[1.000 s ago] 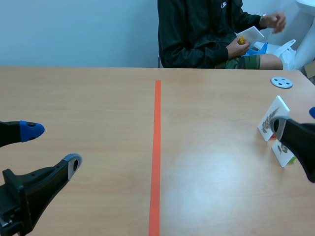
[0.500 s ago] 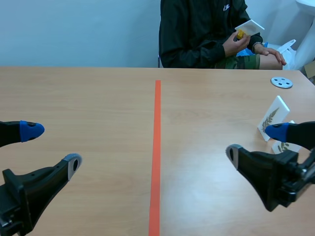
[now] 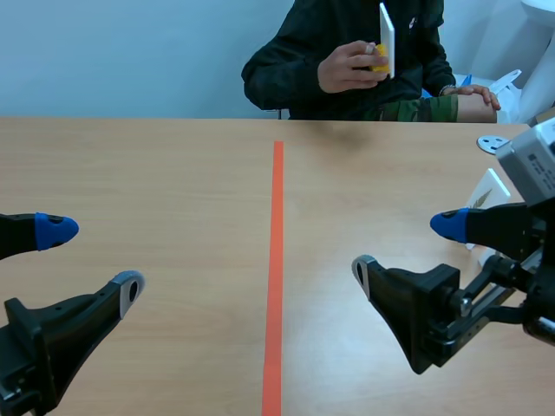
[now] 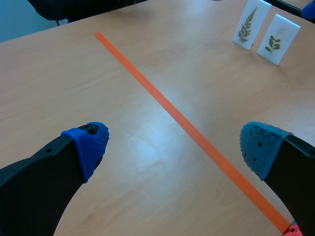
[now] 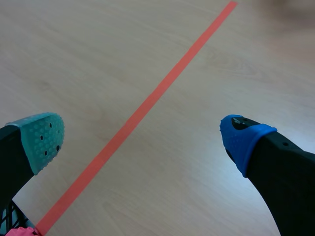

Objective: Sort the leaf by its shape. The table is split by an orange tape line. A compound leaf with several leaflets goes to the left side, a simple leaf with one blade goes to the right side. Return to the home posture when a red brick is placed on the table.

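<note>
On the left of the pale, wood-grain table (image 3: 173, 173), the left gripper (image 3: 93, 258) hangs low. Its thick black fingers are spread wide with nothing between them, and the tips wear blue dotted pads. Down the middle runs the orange tape line (image 3: 277, 260), flat and matte, straight away from the robot.

Across the table, just right of that line, sits a person (image 3: 286, 69) in a dark, slightly glossy jacket. One hand (image 3: 345, 65) holds up a thin white card (image 3: 386, 39), seen edge-on so its face is hidden, with a small yellow piece (image 3: 379, 59) at its lower end. The other hand (image 3: 475, 94) lies low behind the table's far edge.

Right of the tape line, the right gripper (image 3: 408, 247) is likewise spread wide and holds nothing, one pad blue and the other grey-green. Beyond it, near the table's right side, two stiff white rectangular cards stand upright side by side. The fern card (image 4: 251, 22) bears a feathery frond of many narrow leaflets. The sprig card (image 4: 278, 33) bears a short stem with a few small rounded green leaves. Behind them lies a flat grey disc (image 3: 487, 144) with holes, partly hidden by the right arm.
</note>
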`<state>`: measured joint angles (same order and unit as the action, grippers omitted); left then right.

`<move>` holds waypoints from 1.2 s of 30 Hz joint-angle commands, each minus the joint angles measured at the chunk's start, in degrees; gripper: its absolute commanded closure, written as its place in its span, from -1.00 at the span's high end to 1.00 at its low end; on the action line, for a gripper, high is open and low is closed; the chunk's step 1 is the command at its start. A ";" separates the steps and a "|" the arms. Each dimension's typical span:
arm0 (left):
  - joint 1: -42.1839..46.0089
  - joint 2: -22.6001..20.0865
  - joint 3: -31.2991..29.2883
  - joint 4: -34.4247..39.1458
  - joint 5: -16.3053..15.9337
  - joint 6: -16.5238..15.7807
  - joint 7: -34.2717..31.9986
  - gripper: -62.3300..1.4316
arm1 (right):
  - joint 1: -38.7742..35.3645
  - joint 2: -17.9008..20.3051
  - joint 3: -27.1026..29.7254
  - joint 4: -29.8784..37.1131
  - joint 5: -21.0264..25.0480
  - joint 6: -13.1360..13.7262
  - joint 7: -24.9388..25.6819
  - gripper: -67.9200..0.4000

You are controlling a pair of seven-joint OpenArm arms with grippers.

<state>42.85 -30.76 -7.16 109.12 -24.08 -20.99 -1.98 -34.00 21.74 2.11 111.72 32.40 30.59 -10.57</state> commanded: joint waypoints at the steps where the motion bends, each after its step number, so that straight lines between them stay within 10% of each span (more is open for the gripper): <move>1: -0.17 0.44 0.07 1.07 -0.37 0.26 -0.98 0.84 | 0.52 0.46 0.44 0.72 0.52 -0.85 0.76 1.00; 36: -0.20 0.42 0.07 1.07 -0.28 -1.90 4.68 0.84 | 0.52 0.48 0.44 0.72 -1.40 -1.05 0.79 1.00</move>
<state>42.85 -30.76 -7.16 109.12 -24.08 -22.76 3.42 -34.00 21.74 2.13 111.72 30.81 29.58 -10.57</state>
